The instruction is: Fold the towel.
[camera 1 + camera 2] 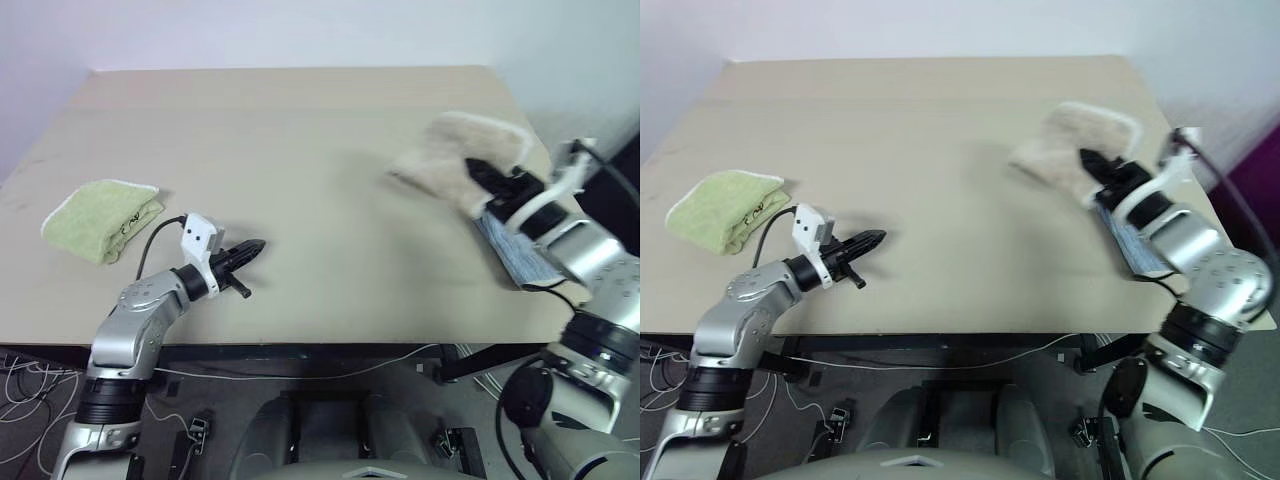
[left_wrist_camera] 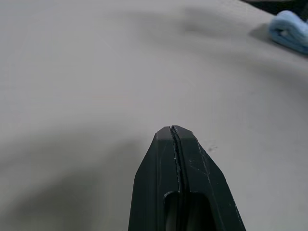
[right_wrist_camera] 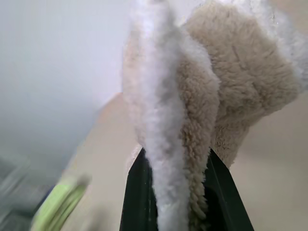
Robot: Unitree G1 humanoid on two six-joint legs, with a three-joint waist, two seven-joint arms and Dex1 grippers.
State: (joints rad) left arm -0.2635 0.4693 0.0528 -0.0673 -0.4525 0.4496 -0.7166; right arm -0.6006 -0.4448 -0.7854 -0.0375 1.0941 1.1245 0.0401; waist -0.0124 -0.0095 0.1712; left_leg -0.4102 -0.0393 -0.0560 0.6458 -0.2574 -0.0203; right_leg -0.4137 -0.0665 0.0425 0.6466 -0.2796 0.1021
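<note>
Right gripper (image 1: 478, 168) clamped on the towel (image 1: 455, 150), bunched and lifted over the table (image 1: 320, 150) near its right edge, just beyond the blue towel (image 1: 515, 255) there. Left gripper (image 1: 255, 247) pinched shut, holding nothing, low over the table well apart from the towel, near the green towel (image 1: 100, 218). Risk: the grip takes a thick wad, not a clean corner; layers may slip or drop crumpled, spoiling the fold.

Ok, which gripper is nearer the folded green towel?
Left. The left gripper hovers shut just right of the green towel; the right gripper grips the beige towel across the table.
</note>
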